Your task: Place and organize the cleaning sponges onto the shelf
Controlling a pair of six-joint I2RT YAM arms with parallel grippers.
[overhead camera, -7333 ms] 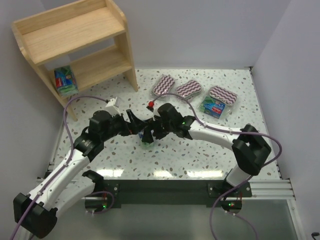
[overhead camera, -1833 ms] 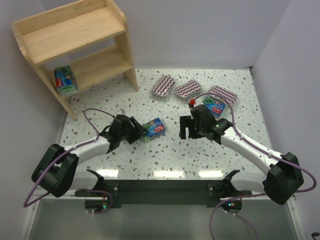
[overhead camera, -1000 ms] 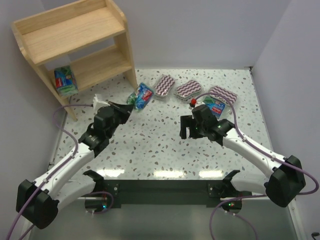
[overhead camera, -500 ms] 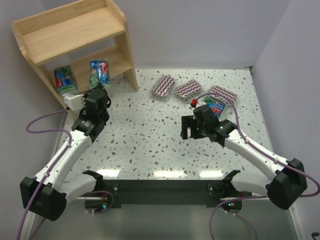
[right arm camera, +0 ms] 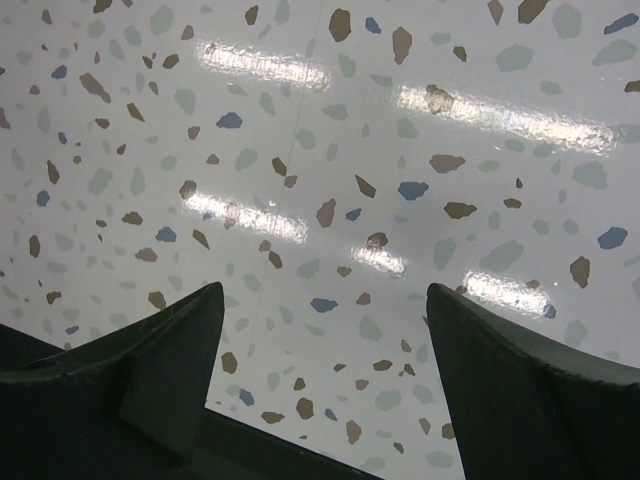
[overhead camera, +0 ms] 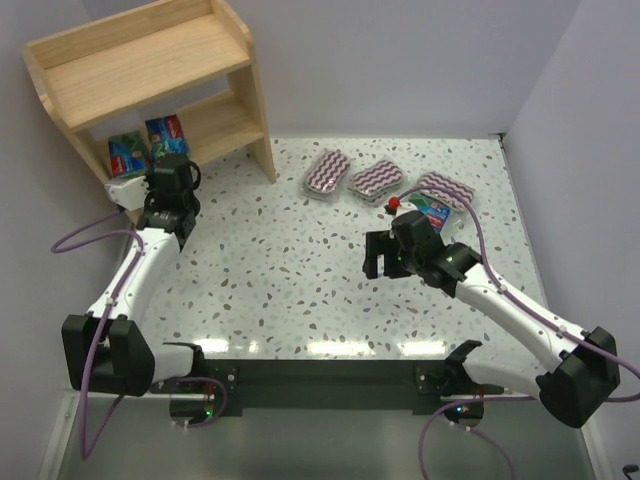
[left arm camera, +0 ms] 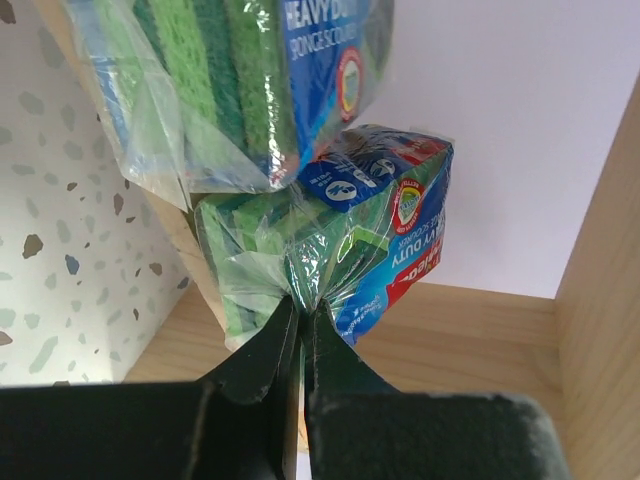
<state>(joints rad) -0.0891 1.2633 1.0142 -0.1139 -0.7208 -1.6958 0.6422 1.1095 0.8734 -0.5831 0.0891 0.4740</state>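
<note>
Glossy speckled terrazzo tabletop [overhead camera: 280, 280] under pale walls [overhead camera: 400, 60], light-wood shelf [overhead camera: 150, 60] at far left. At its bottom compartment, left gripper [left arm camera: 300, 315] clenched on the crinkled clear-wrap seam of a blocky green-blue pack [left arm camera: 380, 240], long axis hard to tell, just beside a second pack [left arm camera: 230, 80]. Far right: three flat rounded-oblong zigzag packs [overhead camera: 377, 180] in a row, long axes slanting diagonally, a third green-blue pack [overhead camera: 430, 212] beside them, right gripper [right arm camera: 322, 290] spread wide over bare tabletop, holding nothing.

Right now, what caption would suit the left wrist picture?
The left gripper pinches the wrap of a green sponge pack beside another pack at the wooden shelf.
</note>
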